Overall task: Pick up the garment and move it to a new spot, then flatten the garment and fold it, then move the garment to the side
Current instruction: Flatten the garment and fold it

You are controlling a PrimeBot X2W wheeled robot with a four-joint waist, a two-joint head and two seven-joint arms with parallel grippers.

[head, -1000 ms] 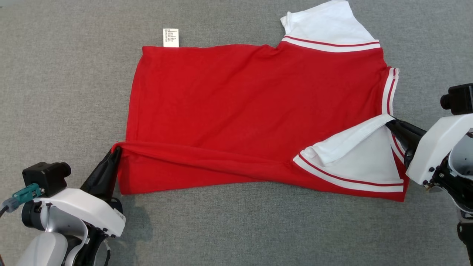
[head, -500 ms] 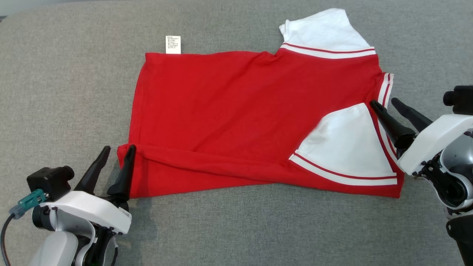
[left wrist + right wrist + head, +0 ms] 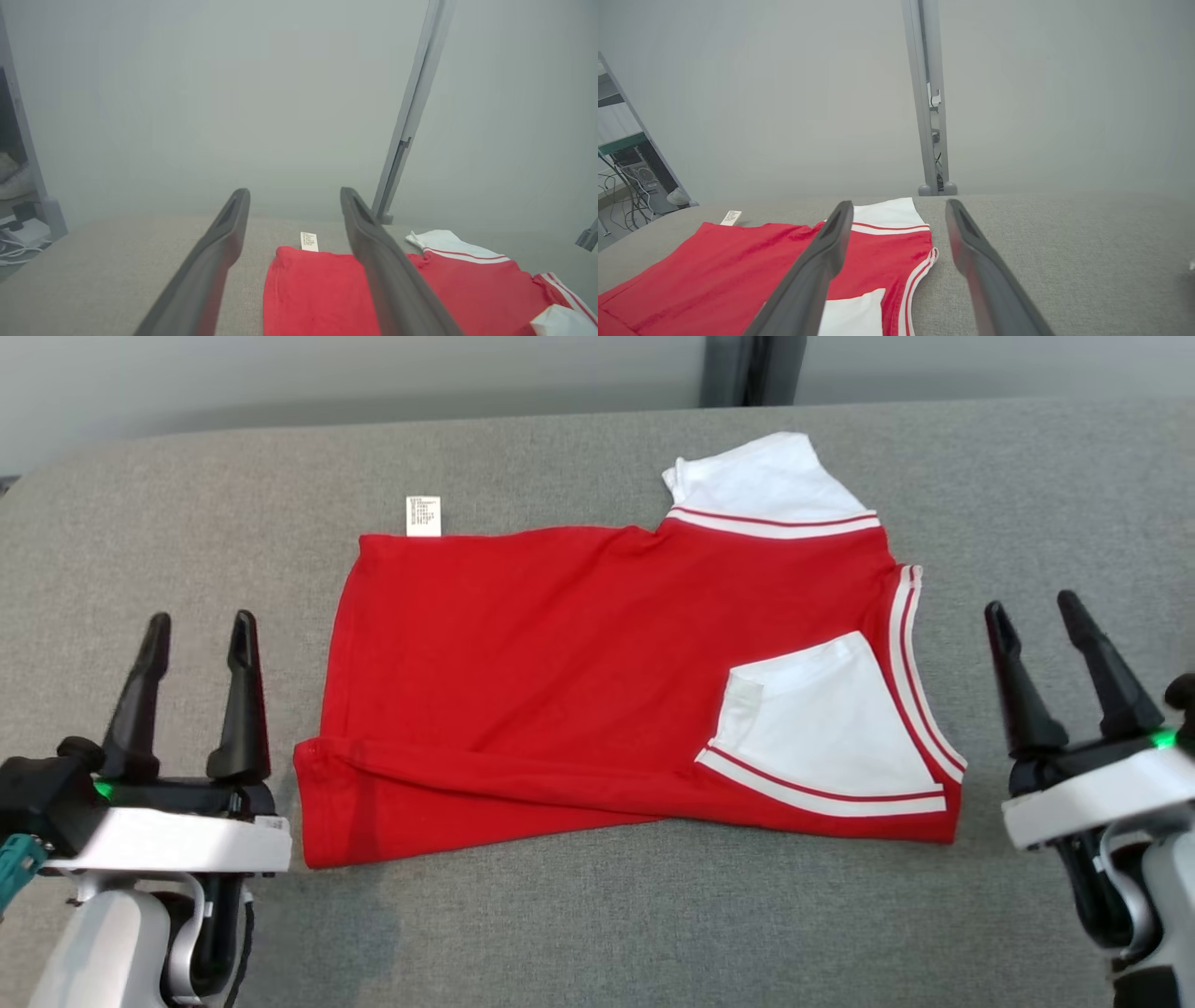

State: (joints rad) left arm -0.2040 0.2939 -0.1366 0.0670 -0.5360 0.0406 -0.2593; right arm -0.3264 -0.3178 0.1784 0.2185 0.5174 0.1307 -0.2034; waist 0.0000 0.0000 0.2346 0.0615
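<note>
The garment (image 3: 579,653) is a red shirt with white sleeves and red-and-white striped trim, lying flat on the grey table (image 3: 597,915). Its near edge is folded over toward the middle, and one white sleeve (image 3: 822,728) lies on top of the red body. A white label (image 3: 423,515) sticks out at its far left corner. My left gripper (image 3: 201,627) stands open to the left of the shirt, apart from it. Off the shirt's right side, my right gripper (image 3: 1034,614) is open too, holding nothing. The garment (image 3: 317,289) shows between the left fingers; the garment (image 3: 738,270) lies left of the right fingers.
The grey padded table ends at a far edge (image 3: 560,411) with a pale wall behind it. A grey upright post (image 3: 930,102) stands beyond that edge. Shelving with cables (image 3: 630,177) sits off to the left of the table.
Both grippers opened and let go of the shirt, then drew back to its sides. The lifted sleeve and hem dropped flat. The head camera tilted up, showing the table's far edge.
</note>
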